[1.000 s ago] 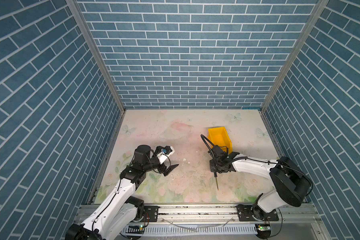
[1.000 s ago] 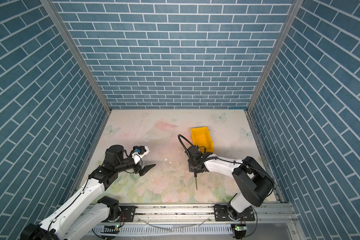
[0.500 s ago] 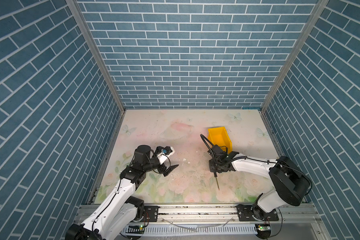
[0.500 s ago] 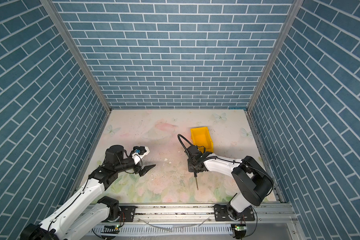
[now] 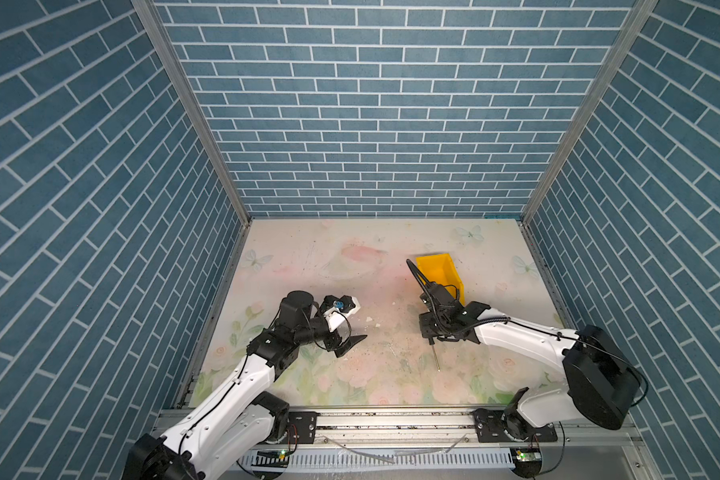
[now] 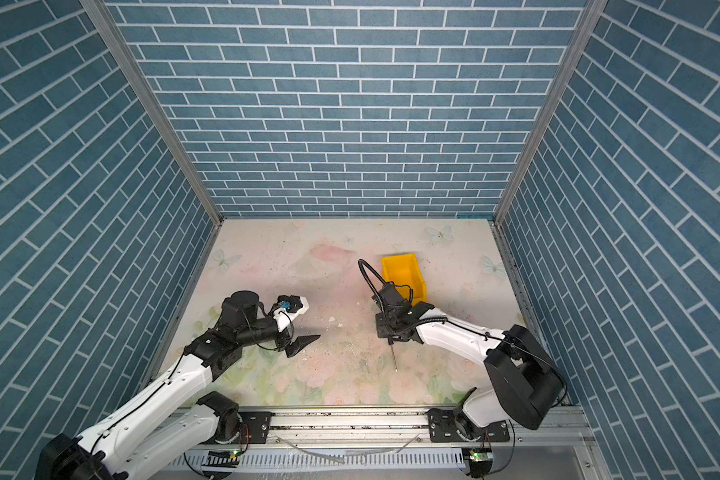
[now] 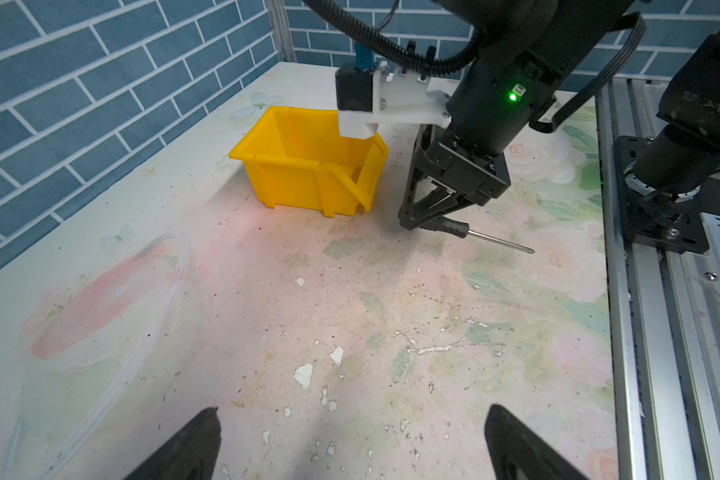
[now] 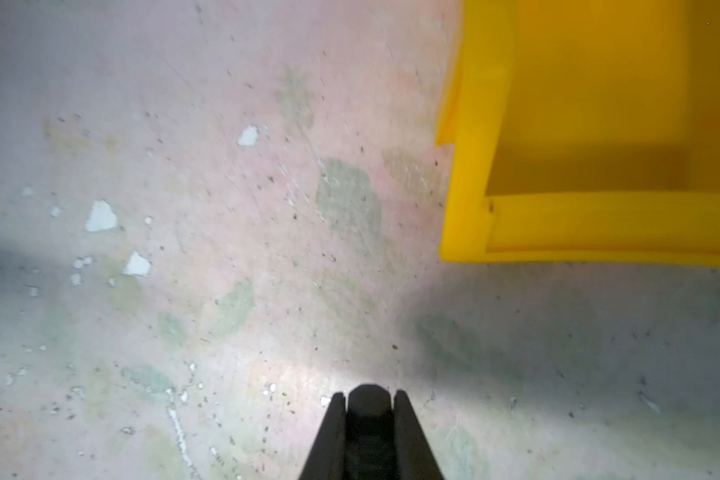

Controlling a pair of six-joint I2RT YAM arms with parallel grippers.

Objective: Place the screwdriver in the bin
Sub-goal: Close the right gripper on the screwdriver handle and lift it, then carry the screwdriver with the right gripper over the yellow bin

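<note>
Black-handled screwdriver [image 7: 454,228], pinched by right fingers [image 8: 329,440], points seemingly level, away from bin [image 7: 300,183].

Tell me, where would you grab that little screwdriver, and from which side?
By the thick handle, from above, jaws across its width: the screwdriver lies nearly flat and its thin shaft gives little to pinch. The right gripper is shut on it there.

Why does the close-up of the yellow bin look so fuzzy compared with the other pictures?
Right wrist view: the bin looms close and soft, a dark shadow beside it; left wrist view: sharp, screwdriver crisp in the right claw; both top views: evenly lit.
</note>
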